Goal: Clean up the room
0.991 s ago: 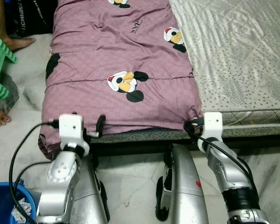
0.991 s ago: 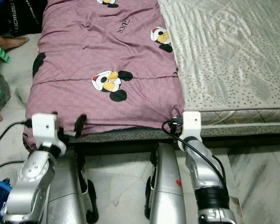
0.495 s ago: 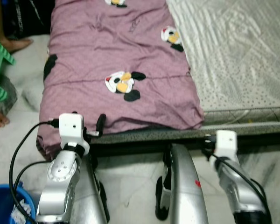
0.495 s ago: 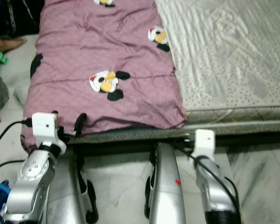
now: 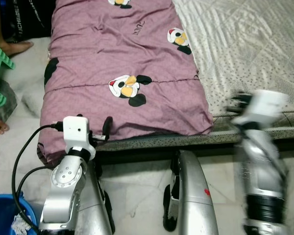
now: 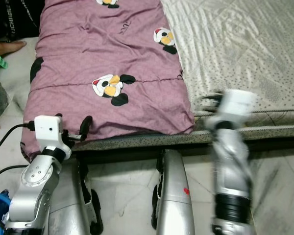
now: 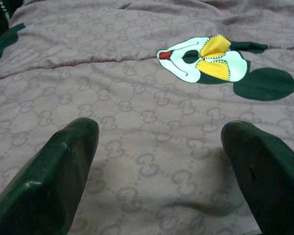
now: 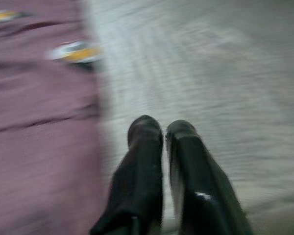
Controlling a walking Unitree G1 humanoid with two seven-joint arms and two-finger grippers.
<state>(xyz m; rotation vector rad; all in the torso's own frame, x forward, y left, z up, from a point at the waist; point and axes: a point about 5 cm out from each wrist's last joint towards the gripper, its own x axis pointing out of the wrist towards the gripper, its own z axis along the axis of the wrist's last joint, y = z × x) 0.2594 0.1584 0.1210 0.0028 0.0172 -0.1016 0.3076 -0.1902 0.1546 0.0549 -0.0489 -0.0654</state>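
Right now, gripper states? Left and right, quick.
Left gripper: open, empty, fingers spread over the purple blanket at the bed's foot edge.
Right gripper: closed, holding nothing, over the grey sheet; arm blurred.

- Left silver metal arm (image 5: 63, 191): rounded segments, circular joint cover with small screws, white box-shaped wrist camera housing (image 5: 76, 131) on top.
- Black cable (image 5: 20, 164) loops from that housing down along the arm.
- Right silver arm (image 5: 260, 171): motion-blurred, black band near its base.
- Silver legs (image 5: 192, 196): small red marking.
- Long black glossy fingers (image 7: 63, 171).
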